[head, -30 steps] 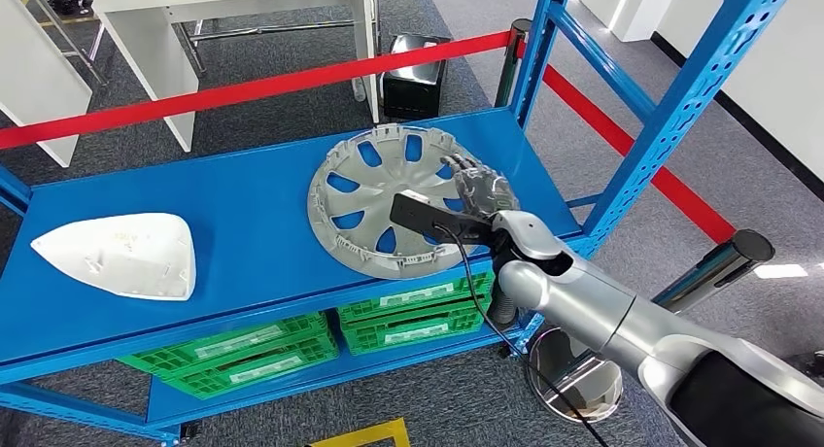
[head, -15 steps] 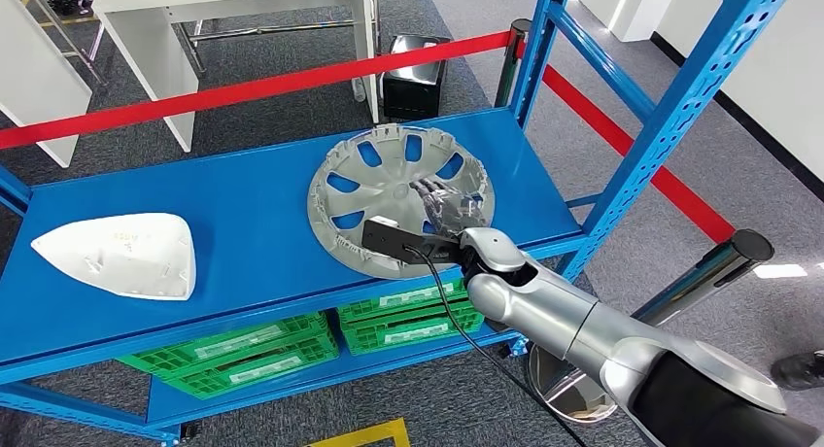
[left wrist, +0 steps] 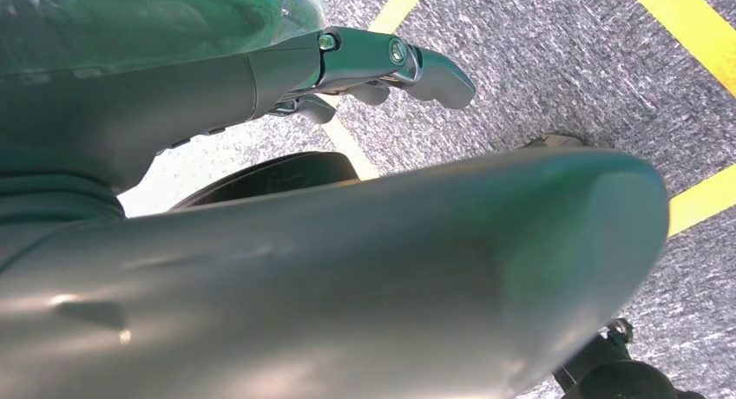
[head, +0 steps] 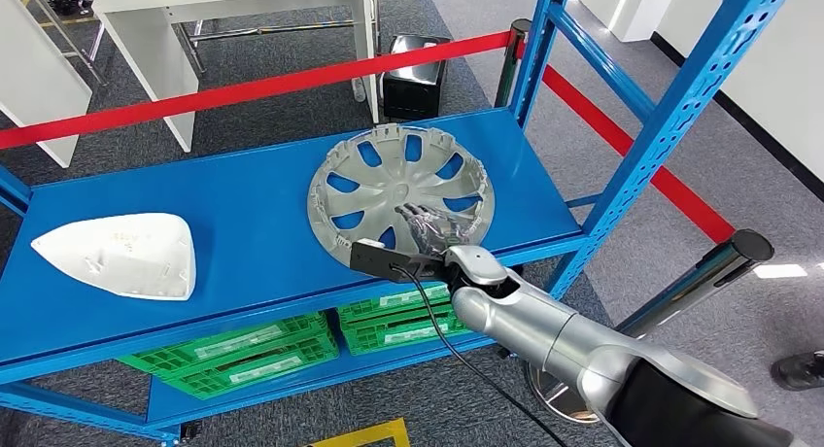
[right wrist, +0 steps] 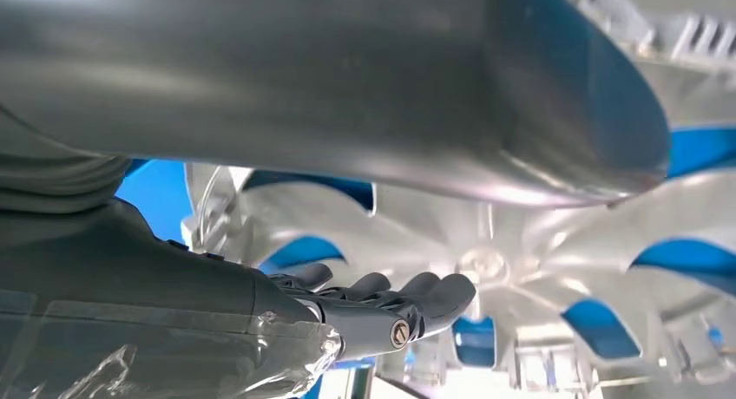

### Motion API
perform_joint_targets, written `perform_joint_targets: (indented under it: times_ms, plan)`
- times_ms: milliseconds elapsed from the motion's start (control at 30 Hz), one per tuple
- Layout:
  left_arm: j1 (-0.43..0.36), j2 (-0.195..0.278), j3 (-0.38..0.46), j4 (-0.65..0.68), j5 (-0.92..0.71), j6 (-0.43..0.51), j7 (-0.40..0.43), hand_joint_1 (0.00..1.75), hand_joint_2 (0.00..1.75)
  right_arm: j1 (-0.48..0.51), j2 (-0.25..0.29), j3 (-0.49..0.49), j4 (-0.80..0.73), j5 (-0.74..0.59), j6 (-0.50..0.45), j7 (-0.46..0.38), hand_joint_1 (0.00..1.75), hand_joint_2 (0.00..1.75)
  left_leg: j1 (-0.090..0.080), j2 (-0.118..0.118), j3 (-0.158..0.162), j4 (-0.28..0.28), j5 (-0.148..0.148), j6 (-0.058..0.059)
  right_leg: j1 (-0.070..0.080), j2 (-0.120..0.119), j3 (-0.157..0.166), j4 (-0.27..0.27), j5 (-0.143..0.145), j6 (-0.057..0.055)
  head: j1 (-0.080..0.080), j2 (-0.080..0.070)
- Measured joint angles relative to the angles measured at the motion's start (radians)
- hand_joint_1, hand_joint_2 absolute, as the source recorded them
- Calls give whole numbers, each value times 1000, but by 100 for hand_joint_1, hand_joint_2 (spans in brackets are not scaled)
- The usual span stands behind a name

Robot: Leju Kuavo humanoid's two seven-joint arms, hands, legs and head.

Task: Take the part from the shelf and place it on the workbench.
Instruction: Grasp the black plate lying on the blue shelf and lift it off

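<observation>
A silver-grey wheel cover (head: 389, 185) lies flat on the blue shelf (head: 243, 199), toward its right end. My right hand (head: 428, 228) reaches over the cover's near rim, fingers stretched out flat and together, holding nothing. In the right wrist view those fingers (right wrist: 386, 299) hover just above the cover's spokes (right wrist: 521, 251), near its hub. A white mirror housing (head: 121, 255) rests at the shelf's left end. My left hand (left wrist: 382, 65) hangs over the carpet floor, empty, with its fingers mostly extended.
Green crates (head: 262, 355) sit on the lower shelf level. A blue upright (head: 680, 117) rises at the shelf's right end, with a red barrier tape (head: 243, 87) and a stanchion (head: 724, 262) nearby. A white table (head: 194, 19) stands behind the shelf.
My right hand has slid from the wheel cover's right rim leftward and nearer, now over its near spokes. The cover and the mirror housing have not moved.
</observation>
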Motion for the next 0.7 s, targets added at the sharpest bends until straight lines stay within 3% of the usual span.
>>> perform_joint_targets:
  times_ms: [400, 533, 700]
  plan:
    - [12, 1, 1, 0, 5, 1, 2, 0, 0, 38, 25, 10, 73, 8, -16, 4, 0, 0, 0, 0, 0, 0, 0, 0, 0, 0, 0, 0, 0, 0, 0, 0]
    - [12, 1, 2, 0, 6, 1, 2, 0, 0, 37, 28, 9, 86, 0, -8, 18, 0, 175, 0, 0, 1, 0, 0, 0, 0, 0, 0, 0, 0, 0, 0, 0]
    - [11, 1, 10, 0, 5, 1, -1, 0, 0, 31, 31, 6, 94, -19, 13, 35, 0, 175, 0, 0, 2, 0, 0, 0, 0, 0, 2, 0, 0, 0, 0, 0]
